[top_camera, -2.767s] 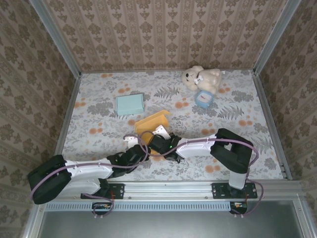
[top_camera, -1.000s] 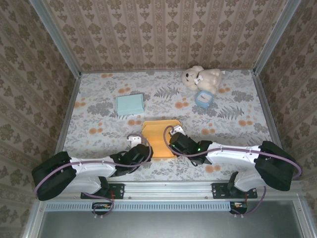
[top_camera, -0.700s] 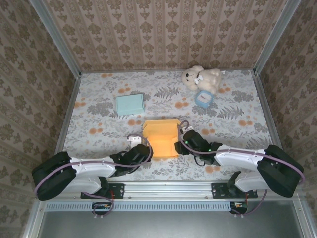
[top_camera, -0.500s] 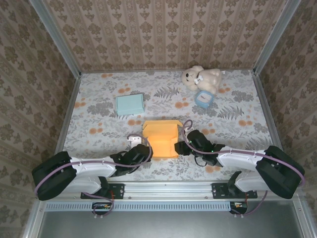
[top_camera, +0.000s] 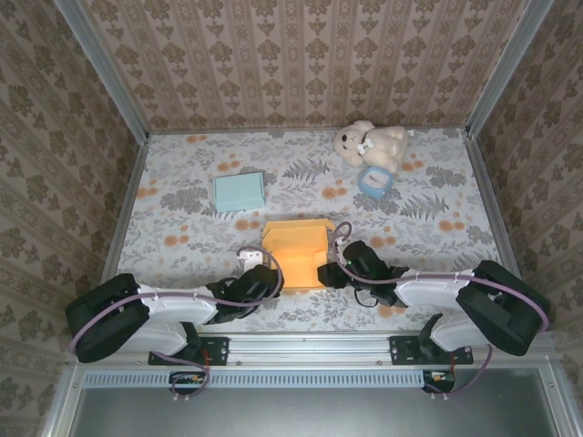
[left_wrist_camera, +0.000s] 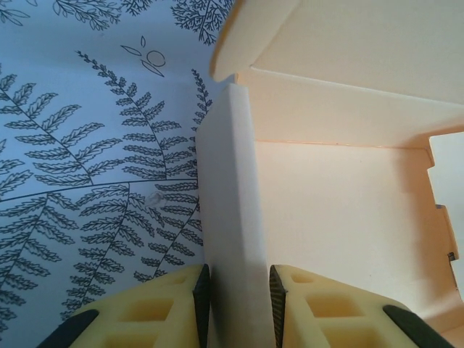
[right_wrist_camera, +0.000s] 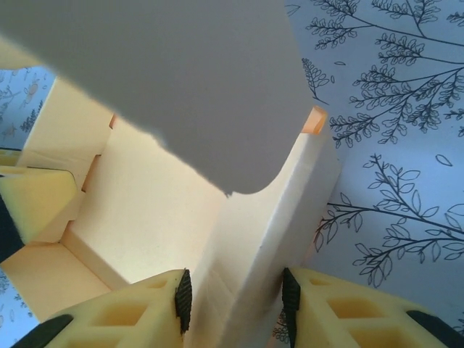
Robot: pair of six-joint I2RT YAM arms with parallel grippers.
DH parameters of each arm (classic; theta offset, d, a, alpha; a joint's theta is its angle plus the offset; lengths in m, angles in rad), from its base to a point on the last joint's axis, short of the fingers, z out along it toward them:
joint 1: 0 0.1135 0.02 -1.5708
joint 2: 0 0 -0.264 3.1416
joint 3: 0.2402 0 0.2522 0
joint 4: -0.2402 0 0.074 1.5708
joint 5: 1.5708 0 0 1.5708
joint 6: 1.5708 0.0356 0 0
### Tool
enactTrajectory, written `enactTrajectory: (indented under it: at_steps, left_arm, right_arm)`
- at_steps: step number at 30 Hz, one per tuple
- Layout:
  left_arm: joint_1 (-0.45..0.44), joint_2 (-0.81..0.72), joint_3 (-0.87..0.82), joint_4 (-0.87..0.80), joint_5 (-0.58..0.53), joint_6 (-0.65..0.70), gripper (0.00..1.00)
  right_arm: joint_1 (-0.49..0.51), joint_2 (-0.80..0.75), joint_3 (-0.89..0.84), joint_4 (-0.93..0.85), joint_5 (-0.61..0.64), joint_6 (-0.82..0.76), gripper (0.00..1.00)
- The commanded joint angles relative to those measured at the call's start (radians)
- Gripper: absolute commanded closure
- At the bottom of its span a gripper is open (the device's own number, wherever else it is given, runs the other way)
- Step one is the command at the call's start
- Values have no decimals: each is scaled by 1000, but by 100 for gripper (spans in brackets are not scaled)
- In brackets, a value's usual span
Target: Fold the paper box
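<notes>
Orange paper box [top_camera: 296, 255] on floral bench [top_camera: 428, 209], between both pincers, left pincer [left_wrist_camera: 235, 279] clamped on its left side, right pincer [right_wrist_camera: 235, 290] part open around its right side, flap [right_wrist_camera: 167, 80] above the right pincer.

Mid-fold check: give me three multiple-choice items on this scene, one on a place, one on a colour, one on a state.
1. The teddy bear sits: A) far right of the table; B) near left; C) centre.
2. The paper box is: A) green; B) orange; C) black.
3. The left gripper is: A) open; B) shut on the box's left wall; C) holding the bear.
Answers: A, it lies by the far right corner; B, orange in the top view; B, its fingers clamp the wall.
</notes>
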Motion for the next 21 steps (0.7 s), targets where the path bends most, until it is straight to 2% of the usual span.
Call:
enactTrajectory:
  at_steps: [1,4,8,13,18,21]
  left_arm:
    - [-9,26,23,0,16,13,70]
    - [-8,37,28,4,21,14,70]
    - [-8,52,33,11,25,14,70]
    - [-8,61,33,17,31,13,70]
    - [-8,63,35,20,34,13,71]
    - [-9,61,34,19,35,13,70]
  right_arm:
    - [38,13,-9,44,79,-41,61]
    - [89,24,2,33,166,-84,63]
    - [108,77,30,10,213,-93,67]
    - [166,149,115,-135,367,-106,68]
    - [205,239,187,-228,445,-114,68]
    - [237,270,242,-334,541,-111,68]
